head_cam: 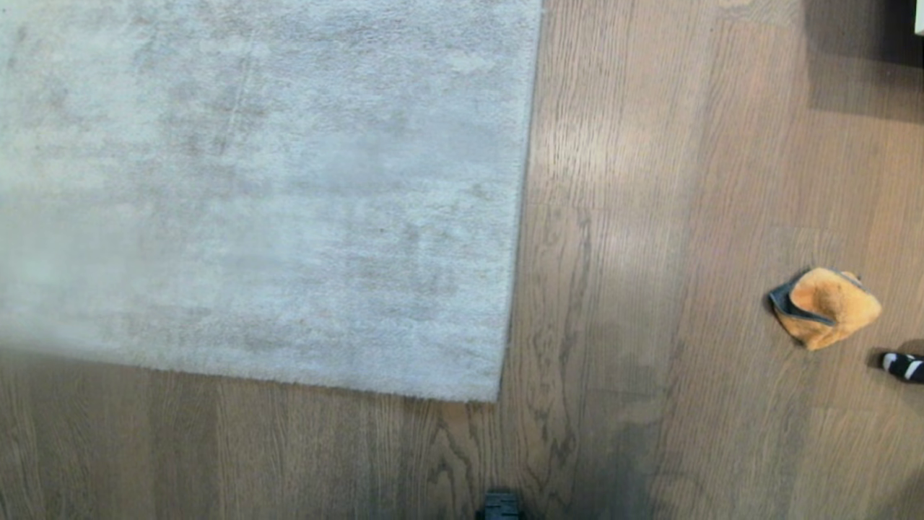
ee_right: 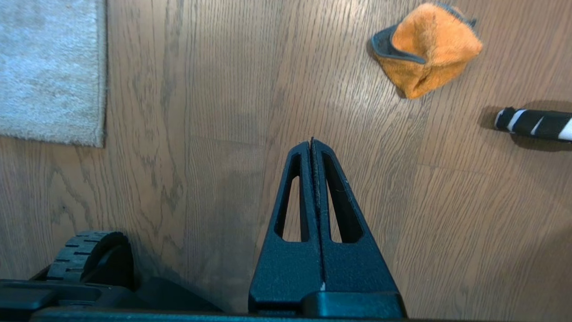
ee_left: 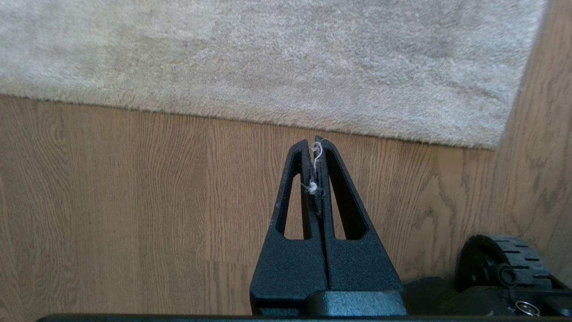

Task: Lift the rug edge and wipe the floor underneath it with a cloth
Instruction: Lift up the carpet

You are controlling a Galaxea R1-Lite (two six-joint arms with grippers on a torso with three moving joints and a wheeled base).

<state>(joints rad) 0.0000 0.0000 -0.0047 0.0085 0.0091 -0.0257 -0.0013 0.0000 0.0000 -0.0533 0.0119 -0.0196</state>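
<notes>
Both grippers closed, empty; cloth [head_cam: 825, 307] lies well apart from rug edge [head_cam: 521, 217].

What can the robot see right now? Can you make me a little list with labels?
rug edge: lying flat on the floor
floor: brown wood planks
cloth: orange, crumpled, on the floor to the rug's right, apart from it
striped object: black and white, beside the cloth
left gripper: fingers shut, above the floor near the rug
right gripper: fingers shut, empty
</notes>
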